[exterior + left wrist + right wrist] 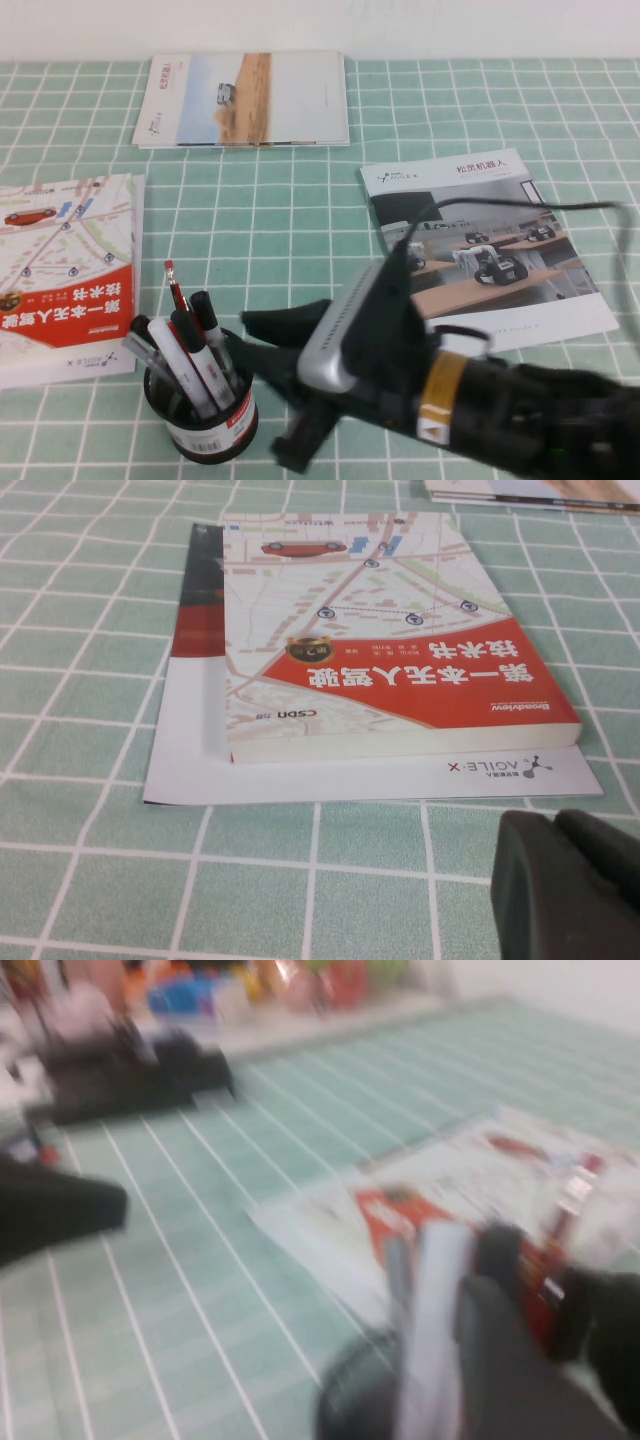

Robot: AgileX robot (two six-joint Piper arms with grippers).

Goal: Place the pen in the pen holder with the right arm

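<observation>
the thick white marker with black cap (203, 362) stands tilted inside the small round black wire-mesh pen holder (205, 420), near the table's front edge toward the left corner, crowded among a thin red pen (177, 290) and other pens. the bulky black right gripper (282, 385) sits just beside the holder on its right, fingers spread wide, one (285, 322) reaching toward the cup, the other (305, 440) lower near the front edge; nothing between them. judging by looks: the marker is light, stiff, smooth plastic, likely slick; the mid-barrel seems the best place to pinch. the mesh cup looks light, easy to tip if nudged. left gripper (570, 885) hovers over green checked cloth near a red-and-white book (390, 640) at the left edge; fingers close together, holding nothing.
</observation>
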